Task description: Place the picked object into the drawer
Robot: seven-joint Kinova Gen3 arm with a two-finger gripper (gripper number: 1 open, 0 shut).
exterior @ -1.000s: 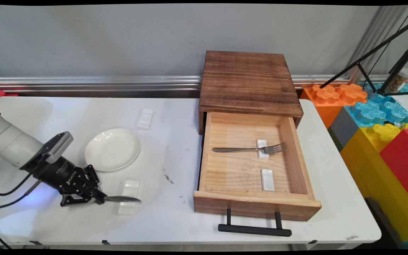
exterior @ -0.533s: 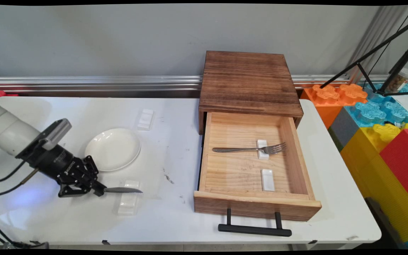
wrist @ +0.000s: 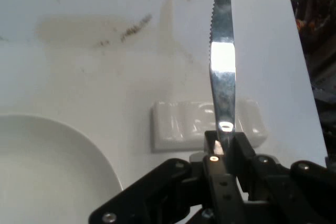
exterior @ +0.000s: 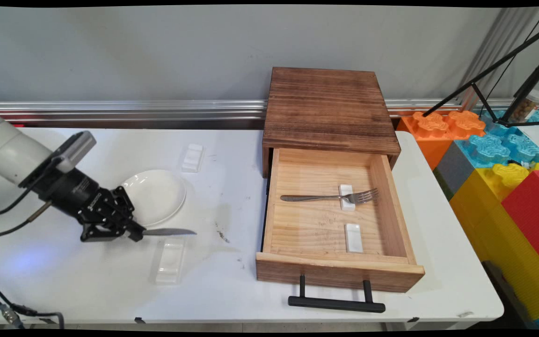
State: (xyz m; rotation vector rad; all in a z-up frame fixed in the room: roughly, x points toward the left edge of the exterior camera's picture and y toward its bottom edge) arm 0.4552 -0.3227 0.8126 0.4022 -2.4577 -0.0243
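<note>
I had the gripper (exterior: 134, 231) clamped on the knife (exterior: 169, 231) above the white rest (exterior: 170, 260); best kept level.

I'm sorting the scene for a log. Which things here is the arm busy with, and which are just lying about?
In hand or close by:
- tool, shut on the knife
- white rest below the blade
- plate

Lying about:
- open drawer with fork on a rest
- spare rest in the drawer
- far rest
</note>
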